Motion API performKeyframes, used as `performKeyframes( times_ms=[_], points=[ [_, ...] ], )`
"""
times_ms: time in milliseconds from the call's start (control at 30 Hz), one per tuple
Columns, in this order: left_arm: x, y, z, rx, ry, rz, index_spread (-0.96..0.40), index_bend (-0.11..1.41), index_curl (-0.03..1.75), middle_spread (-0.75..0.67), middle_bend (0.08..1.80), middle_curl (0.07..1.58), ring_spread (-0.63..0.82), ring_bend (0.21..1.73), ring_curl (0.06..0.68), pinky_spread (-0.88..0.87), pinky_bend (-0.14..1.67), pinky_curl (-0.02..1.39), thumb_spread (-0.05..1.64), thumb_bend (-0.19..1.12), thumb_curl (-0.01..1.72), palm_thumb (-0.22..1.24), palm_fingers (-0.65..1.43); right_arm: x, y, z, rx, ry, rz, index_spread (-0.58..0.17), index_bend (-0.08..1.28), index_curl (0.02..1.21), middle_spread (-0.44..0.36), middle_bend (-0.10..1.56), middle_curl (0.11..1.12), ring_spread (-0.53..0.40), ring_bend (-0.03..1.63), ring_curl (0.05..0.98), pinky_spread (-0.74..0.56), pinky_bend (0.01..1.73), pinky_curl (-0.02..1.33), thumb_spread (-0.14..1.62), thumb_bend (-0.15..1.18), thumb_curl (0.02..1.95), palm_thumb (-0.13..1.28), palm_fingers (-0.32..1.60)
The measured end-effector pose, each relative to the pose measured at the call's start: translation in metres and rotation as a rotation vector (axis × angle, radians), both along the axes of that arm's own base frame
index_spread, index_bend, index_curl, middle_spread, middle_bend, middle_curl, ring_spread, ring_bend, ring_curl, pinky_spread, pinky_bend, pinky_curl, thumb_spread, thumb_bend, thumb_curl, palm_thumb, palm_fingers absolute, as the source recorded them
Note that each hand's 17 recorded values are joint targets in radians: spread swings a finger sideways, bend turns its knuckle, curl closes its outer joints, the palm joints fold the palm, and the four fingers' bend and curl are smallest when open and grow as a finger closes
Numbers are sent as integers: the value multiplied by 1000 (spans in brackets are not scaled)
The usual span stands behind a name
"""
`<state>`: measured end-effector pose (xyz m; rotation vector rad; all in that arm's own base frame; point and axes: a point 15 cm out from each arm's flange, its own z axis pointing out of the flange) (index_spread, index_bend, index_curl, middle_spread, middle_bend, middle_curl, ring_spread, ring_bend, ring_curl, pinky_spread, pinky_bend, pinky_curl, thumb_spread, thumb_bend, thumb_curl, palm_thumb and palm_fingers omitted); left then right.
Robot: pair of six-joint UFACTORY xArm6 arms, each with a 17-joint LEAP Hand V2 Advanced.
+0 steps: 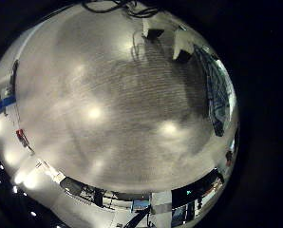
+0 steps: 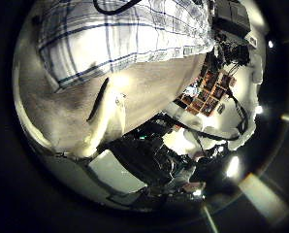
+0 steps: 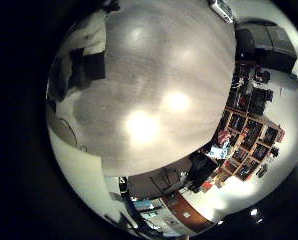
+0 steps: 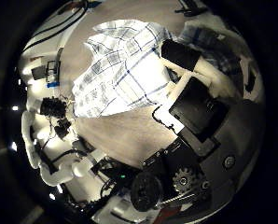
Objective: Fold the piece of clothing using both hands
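A checked shirt (image 4: 120, 70) lies rumpled on the table (image 4: 130, 135) in the right thumb side palm view. My right hand's fingers (image 4: 190, 79) reach out straight above its edge and hold nothing. In the left little finger side palm view, my left hand's fingertips (image 1: 168, 40) stand out straight over the bare table (image 1: 113, 104), with nothing between them. The right little finger side palm view shows bare table (image 3: 149, 100) and the hand's fingers (image 3: 84, 60).
The table's edge (image 2: 106, 136) runs close under the left palm. Shelves with boxes (image 3: 244, 125) and other room clutter (image 2: 208, 92) stand beyond the table. Equipment (image 4: 50, 70) lies beside the shirt near the table's edge.
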<state>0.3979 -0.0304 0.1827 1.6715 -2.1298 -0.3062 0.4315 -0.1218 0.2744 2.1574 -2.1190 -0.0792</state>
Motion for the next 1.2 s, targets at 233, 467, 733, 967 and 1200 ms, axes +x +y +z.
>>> performKeyframes(
  times_ms=[233, 467, 733, 967, 1200],
  points=[
    [-4, 0, 9, -10, -22, 3, -36, 190, 454, 163, 178, 330, 203, 615, 266, 285, 202, 400, 1397, -7, 305, 465, 225, 2, 59, 35, 11, -114, 110, -264, 1108, 871, -129, 1355, 769, -203, 1422, 681, -192, 1313, 802, 1081, 23, 798, 1032, 1093],
    [-3, 9, 20, -10, -45, 13, -36, 194, 453, 151, 177, 327, 202, 624, 263, 277, 198, 393, 1396, -7, 305, 466, 234, 1, 150, 66, 63, -192, 274, -260, 1106, 877, -127, 1357, 763, -203, 1415, 689, -194, 1284, 839, 1086, 3, 838, 1036, 1103],
    [-14, 79, 66, -24, -100, 132, -50, 205, 463, 129, 192, 333, 178, 613, 253, 259, 193, 384, 1395, -6, 305, 470, 280, -16, 299, 76, 99, -220, 574, -257, 1102, 879, -125, 1360, 758, -203, 1414, 696, -196, 1259, 872, 1075, -7, 876, 1026, 1112],
    [-33, 161, 98, -13, -141, 271, -62, 202, 473, 100, 198, 356, 144, 609, 250, 229, 185, 366, 1391, -6, 310, 483, 317, 6, 390, 73, 118, -273, 719, -253, 1102, 876, -124, 1362, 750, -200, 1412, 697, -198, 1242, 897, 1070, -10, 902, 1007, 1121],
    [-71, 223, 102, -35, -140, 371, -66, 199, 483, 88, 196, 371, 134, 605, 245, 219, 186, 353, 1397, -3, 318, 513, 326, 32, 463, 41, 139, -302, 820, -268, 1015, 855, -133, 1309, 723, -200, 1378, 671, -242, 1174, 865, 1133, -54, 813, 784, 1046]
  ],
)
